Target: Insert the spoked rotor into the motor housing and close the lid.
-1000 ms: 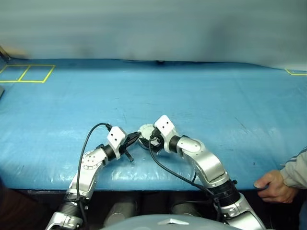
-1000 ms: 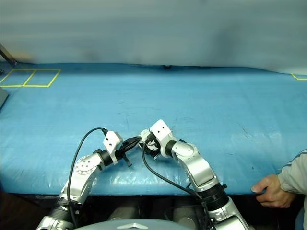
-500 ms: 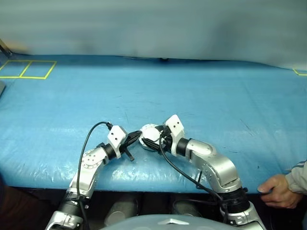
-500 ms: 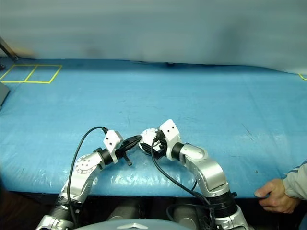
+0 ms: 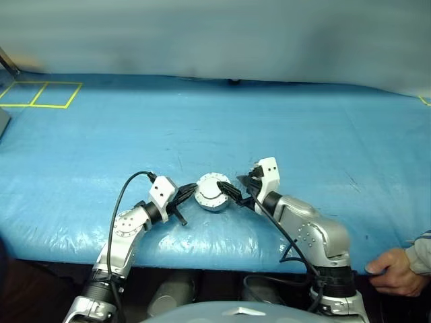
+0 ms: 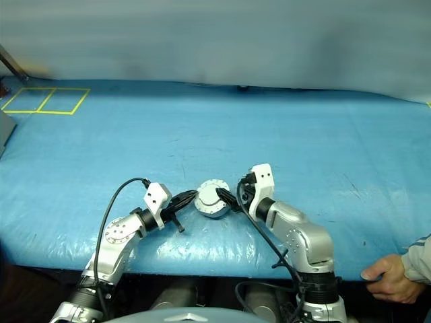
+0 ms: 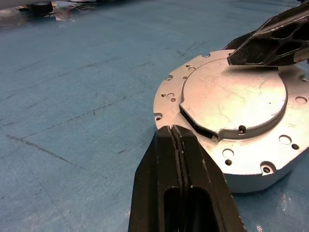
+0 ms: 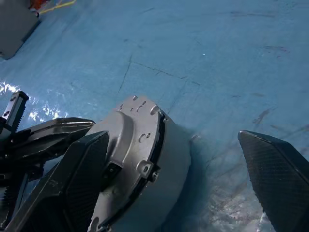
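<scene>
The left gripper (image 7: 176, 140) has its two black fingers pressed flat together with nothing between them, their tips right at the left edge of the motor housing (image 5: 213, 200). The right gripper (image 5: 234, 191) is spread wide, holding nothing: one finger (image 8: 67, 186) lies against the right side of the assembly, the other finger (image 8: 280, 169) stands well clear of it over the bare cover.

The housing sits on the blue table cover (image 5: 283, 134) near the near edge, between the two grippers. The lid (image 7: 231, 96) is down on top of it, plain silver outer face up (small screw holes dot its flange). The right wrist view shows a dark seam running round the side between lid and housing.

Yellow tape squares (image 5: 40, 94) mark the far left corner of the cover. A person's hand (image 5: 392, 270) rests on the near edge at the far right, well apart from the assembly.
</scene>
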`<state>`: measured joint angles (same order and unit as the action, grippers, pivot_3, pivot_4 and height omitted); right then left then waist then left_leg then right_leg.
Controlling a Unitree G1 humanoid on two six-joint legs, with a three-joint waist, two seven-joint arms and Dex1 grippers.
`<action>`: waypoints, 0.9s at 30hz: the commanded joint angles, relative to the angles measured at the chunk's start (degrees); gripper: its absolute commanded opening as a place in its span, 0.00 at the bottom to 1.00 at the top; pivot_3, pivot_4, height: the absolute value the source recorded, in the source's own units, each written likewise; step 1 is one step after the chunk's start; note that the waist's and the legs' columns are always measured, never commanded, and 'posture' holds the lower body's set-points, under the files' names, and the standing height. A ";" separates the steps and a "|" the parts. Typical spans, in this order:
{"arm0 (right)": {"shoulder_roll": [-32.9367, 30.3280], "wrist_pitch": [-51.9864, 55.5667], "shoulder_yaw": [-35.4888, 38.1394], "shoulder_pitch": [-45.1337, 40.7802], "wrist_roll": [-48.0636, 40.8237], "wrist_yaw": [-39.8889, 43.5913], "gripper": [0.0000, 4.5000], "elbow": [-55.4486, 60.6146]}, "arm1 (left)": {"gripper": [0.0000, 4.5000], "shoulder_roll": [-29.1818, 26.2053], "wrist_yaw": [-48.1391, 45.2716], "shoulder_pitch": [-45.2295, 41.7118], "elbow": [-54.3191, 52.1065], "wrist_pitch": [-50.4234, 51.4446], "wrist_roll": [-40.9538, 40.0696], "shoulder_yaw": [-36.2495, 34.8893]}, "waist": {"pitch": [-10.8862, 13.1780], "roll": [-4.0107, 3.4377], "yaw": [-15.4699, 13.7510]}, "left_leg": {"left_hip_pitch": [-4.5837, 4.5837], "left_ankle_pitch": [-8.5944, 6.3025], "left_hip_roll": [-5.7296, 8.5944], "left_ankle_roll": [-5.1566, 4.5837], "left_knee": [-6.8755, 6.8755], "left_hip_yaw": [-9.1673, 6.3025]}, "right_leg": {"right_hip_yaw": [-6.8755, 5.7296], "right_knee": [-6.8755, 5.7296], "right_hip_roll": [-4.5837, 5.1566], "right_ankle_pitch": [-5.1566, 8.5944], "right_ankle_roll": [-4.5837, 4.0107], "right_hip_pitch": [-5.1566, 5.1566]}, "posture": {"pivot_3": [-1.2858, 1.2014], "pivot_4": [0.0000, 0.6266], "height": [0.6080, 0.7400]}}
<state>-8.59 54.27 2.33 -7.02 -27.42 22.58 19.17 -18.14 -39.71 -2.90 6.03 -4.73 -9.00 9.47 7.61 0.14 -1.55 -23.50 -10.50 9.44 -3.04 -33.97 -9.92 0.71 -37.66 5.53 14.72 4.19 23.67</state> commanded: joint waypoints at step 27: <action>5.30 10.00 10.42 3.92 -24.02 -2.98 0.38 -4.75 | 0.00 -0.61 -0.33 0.88 1.45 0.11 1.35 0.69 | 0.09 -0.17 0.00 | -0.05 -0.06 0.02 -0.10 -0.18 0.01 | 0.00 0.06 0.00 -0.16 -0.03 -0.04 | 0.52 0.24 1.00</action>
<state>-3.22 64.31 12.65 -3.15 -50.48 19.84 14.18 -18.51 -39.69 -2.72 6.93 -5.51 -8.95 9.10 7.69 -0.03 -1.55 -23.56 -10.55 9.46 -3.13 -34.18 -9.92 0.69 -37.60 5.53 14.57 4.20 23.62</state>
